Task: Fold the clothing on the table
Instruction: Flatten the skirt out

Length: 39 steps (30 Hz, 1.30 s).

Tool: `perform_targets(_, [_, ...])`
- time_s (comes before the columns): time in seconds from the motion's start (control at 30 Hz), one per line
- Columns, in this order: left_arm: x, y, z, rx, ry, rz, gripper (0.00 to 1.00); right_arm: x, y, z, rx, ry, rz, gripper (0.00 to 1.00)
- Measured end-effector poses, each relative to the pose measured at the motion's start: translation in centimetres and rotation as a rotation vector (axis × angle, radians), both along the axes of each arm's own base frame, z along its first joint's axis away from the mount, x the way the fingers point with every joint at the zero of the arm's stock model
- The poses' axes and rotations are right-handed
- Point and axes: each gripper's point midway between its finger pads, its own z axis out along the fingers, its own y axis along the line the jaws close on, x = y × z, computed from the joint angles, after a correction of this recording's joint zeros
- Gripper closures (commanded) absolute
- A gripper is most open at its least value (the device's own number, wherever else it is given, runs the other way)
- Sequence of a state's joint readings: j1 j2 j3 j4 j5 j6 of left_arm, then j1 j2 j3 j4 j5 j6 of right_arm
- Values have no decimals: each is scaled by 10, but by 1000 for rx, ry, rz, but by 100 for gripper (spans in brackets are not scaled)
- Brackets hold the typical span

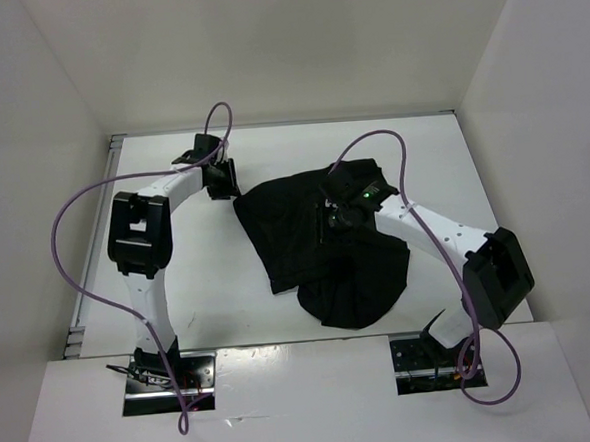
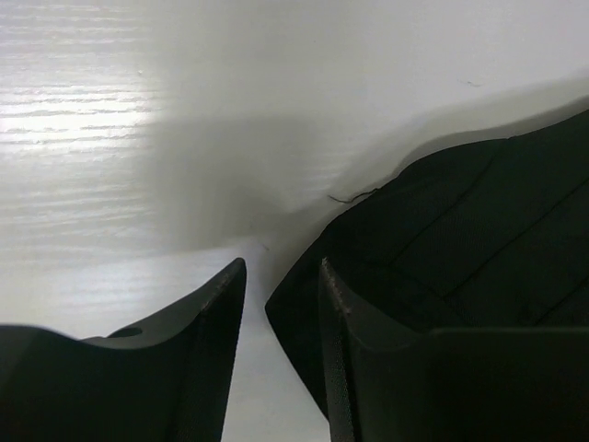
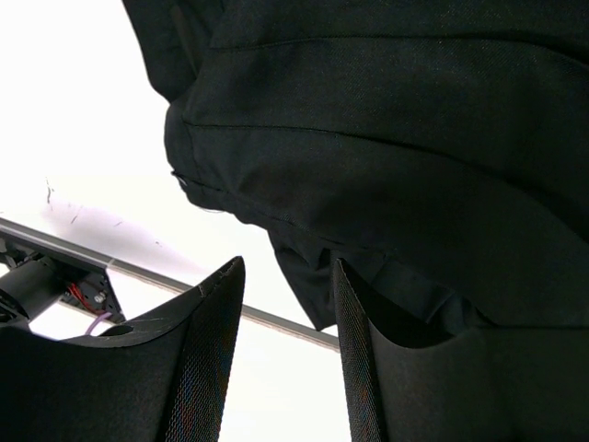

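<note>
The black clothing (image 1: 307,255) lies crumpled at the centre of the white table (image 1: 214,296). The left gripper (image 2: 281,267), jaws narrow, sits at its upper-left edge. The right gripper (image 3: 287,262), also narrow, hovers over fabric mid-garment. Neither actually grips.

Clothing (image 1: 317,245) showing plain black, faint seam lines running across. Table (image 1: 219,286) reading glossy white. Cables (image 1: 56,241) showing purple. Small light (image 1: 369,191) glowing green.
</note>
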<state>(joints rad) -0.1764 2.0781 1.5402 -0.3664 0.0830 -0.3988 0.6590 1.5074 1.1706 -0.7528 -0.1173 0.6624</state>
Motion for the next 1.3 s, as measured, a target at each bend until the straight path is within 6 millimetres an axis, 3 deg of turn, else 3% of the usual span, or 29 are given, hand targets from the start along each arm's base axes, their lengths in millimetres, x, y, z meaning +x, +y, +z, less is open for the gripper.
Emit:
perform_targets(0.23, [5, -15, -5, -60, 14, -53, 55, -1, 0, -6, -13, 18, -2, 51])
perform_targets(0.3, [6, -19, -7, -81, 19, -68, 59, -2, -1, -7, -16, 22, -2, 51])
perform_targets(0.37, [4, -23, -10, -96, 32, -83, 71, -2, -2, -7, -21, 28, -2, 51])
perform_targets(0.43, [0, -26, -14, -99, 47, -105, 97, -5, -4, -8, -30, 39, -2, 51])
perform_targets(0.47, [-1, -27, -15, -102, 51, -110, 100, -6, -4, -8, -33, 42, -1, 51])
perform_targets(0.63, [-5, -28, -15, -107, 68, -123, 100, -12, -5, -2, -49, 62, 8, 49])
perform_targets(0.77, [-11, -35, -13, -140, 87, -144, 100, -27, -8, -4, -63, 120, 27, 53])
perform_targets(0.9, [-17, -42, -5, -186, 101, -171, 100, -56, -20, -30, -105, 224, 49, 54])
perform_targets(1.03, [-20, -50, 22, -233, 69, -200, 100, -81, -40, -67, -193, 366, 40, 55])
perform_targets(1.17, [-23, -56, 58, -274, 6, -229, 100, -76, -53, -95, -251, 455, -5, 55])
perform_targets(1.3, [-41, -58, 81, -314, -22, -239, 100, -48, -75, -114, -308, 499, -108, 56])
